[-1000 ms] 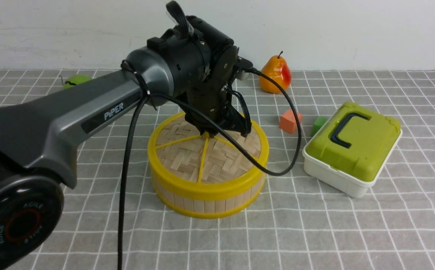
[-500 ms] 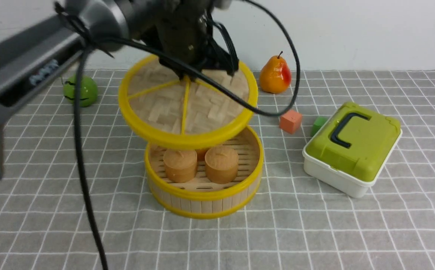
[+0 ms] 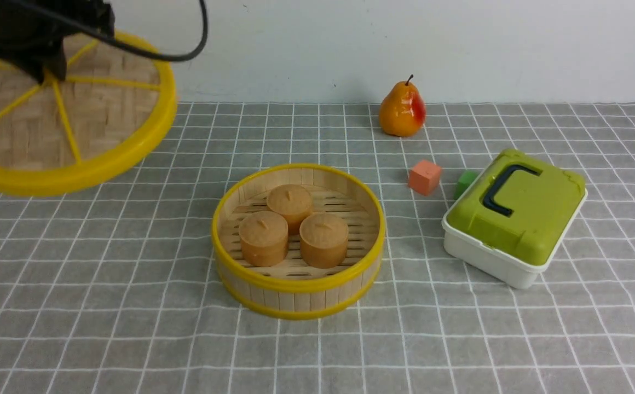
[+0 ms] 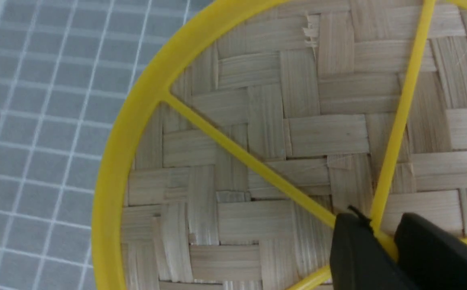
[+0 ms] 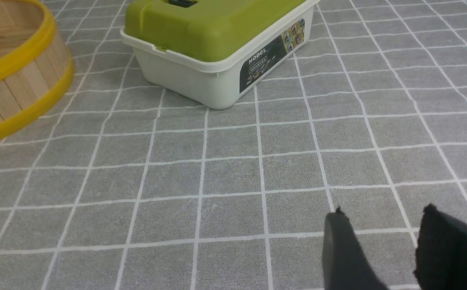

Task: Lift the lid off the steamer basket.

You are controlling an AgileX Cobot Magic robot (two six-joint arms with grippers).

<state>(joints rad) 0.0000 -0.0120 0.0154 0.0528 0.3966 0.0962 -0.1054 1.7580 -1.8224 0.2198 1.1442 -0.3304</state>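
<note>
The lid (image 3: 71,137) is gripped at its centre knob by the left claw (image 4: 380,237), whose jaws are clenched on the yellow hub. It is held tilted above the counter (image 3: 460,339), well apart from the steamer basket (image 3: 295,287) and to its left. The basket is seen uncovered on the counter, with three round tan cakes (image 3: 323,238) inside. The right claw (image 5: 382,229) is spread with nothing gripped, near the green-lidded box (image 5: 217,36).
</note>
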